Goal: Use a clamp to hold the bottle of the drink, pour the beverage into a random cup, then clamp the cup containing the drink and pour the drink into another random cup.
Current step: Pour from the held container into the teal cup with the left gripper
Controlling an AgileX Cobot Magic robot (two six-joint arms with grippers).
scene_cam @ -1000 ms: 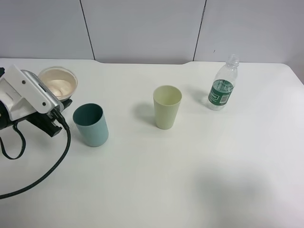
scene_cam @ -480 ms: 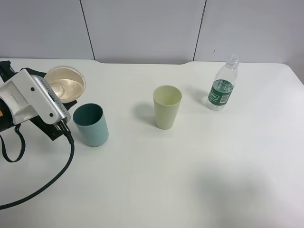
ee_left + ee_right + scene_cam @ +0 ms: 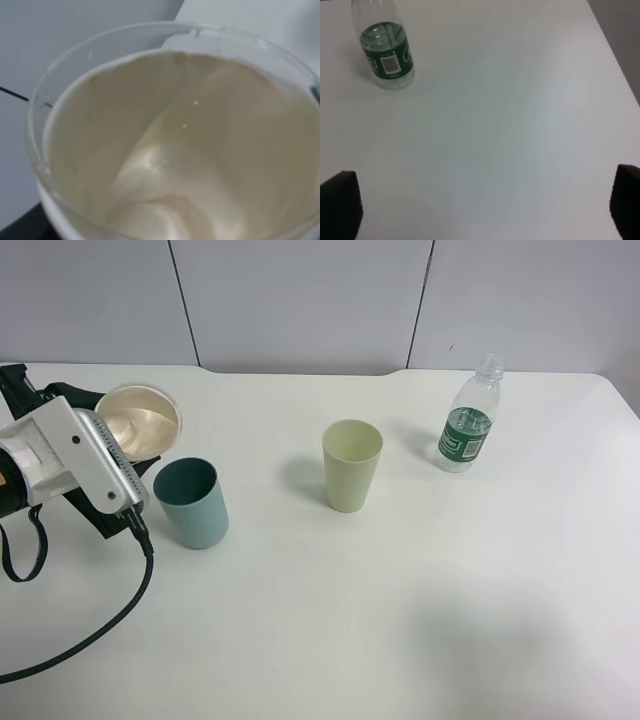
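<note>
One each: bottle [image 3: 468,420]; teal tumbler [image 3: 191,504]; green tumbler [image 3: 352,466]; paper cup [image 3: 141,421], clamped by left gripper [image 3: 138,456]; right gripper [image 3: 482,207] apart

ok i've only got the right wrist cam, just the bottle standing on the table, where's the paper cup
observer: the paper cup is held tilted in the left claw, at the far left of the high view.
operator: anything in it
observer: yes, the left wrist view shows clear liquid pooled low inside it.
operator: which cup is nearest
observer: the teal tumbler, upright, just beside it.
</note>
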